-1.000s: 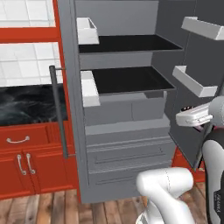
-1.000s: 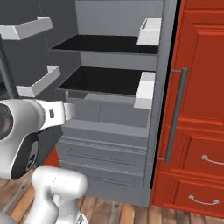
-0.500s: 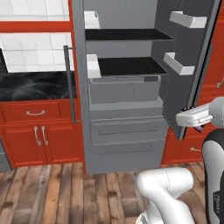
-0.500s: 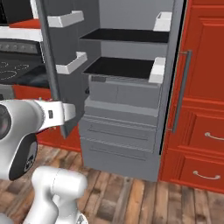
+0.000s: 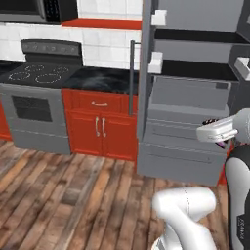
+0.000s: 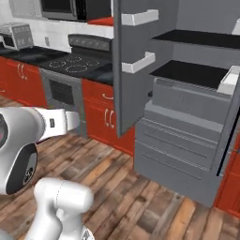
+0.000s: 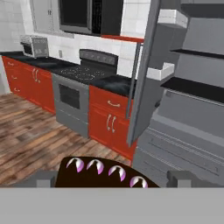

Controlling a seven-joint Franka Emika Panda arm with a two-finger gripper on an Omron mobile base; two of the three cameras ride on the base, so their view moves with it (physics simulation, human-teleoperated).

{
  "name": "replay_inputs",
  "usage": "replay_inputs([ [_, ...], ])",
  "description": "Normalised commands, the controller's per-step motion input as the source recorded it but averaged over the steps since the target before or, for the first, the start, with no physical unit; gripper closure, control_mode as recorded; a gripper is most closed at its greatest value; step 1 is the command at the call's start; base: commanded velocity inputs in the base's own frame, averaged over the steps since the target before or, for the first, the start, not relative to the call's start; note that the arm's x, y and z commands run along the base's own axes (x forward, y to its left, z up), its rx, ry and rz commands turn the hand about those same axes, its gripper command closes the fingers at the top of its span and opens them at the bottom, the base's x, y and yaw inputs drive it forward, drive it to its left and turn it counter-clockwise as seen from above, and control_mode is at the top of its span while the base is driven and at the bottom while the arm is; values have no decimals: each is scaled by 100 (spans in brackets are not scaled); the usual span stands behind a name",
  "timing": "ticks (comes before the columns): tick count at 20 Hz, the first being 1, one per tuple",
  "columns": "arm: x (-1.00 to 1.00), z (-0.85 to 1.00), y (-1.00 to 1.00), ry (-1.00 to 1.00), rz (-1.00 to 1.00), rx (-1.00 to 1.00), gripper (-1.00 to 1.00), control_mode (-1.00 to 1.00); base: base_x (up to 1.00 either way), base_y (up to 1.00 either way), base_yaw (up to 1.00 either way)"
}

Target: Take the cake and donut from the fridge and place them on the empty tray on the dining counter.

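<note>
**Cake between the fingers, in front of the open fridge**

Left base view: the fridge (image 5: 195, 112) stands with its doors open, black shelves bare, drawers below. The white hand (image 5: 216, 131) lies almost level at drawer height and points to the left. Under its far end a small dark and pink bit shows; I cannot tell more of it here.

Right base view: the forearm (image 6: 44, 125) stretches level toward the right, apart from the fridge (image 6: 187, 126), over the wooden floor (image 6: 122, 187).

Hand view: the gripper (image 7: 111, 178) is closed on the cake (image 7: 105, 173) — a dark chocolate cake with a row of pink-white dollops. The row runs across from one fingertip (image 7: 43, 178) to the other, rounded side up. The jaws stand wide, one at each side of the cake. Beyond lie the stove (image 7: 76, 74) and red cabinets (image 7: 109, 113).
</note>
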Motion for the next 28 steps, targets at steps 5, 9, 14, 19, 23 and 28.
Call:
replay_inputs([
  [5,0,0,0,0,0,0,100,100,-45,0,68],
  [9,0,0,0,0,0,0,100,100,-62,0,72],
  [14,0,0,0,0,0,0,100,100,-86,0,67],
  [19,0,0,0,0,0,0,100,100,-61,45,50],
  [23,0,0,0,0,0,0,100,100,-30,100,27],
  [28,0,0,0,0,0,0,100,100,-5,100,22],
])
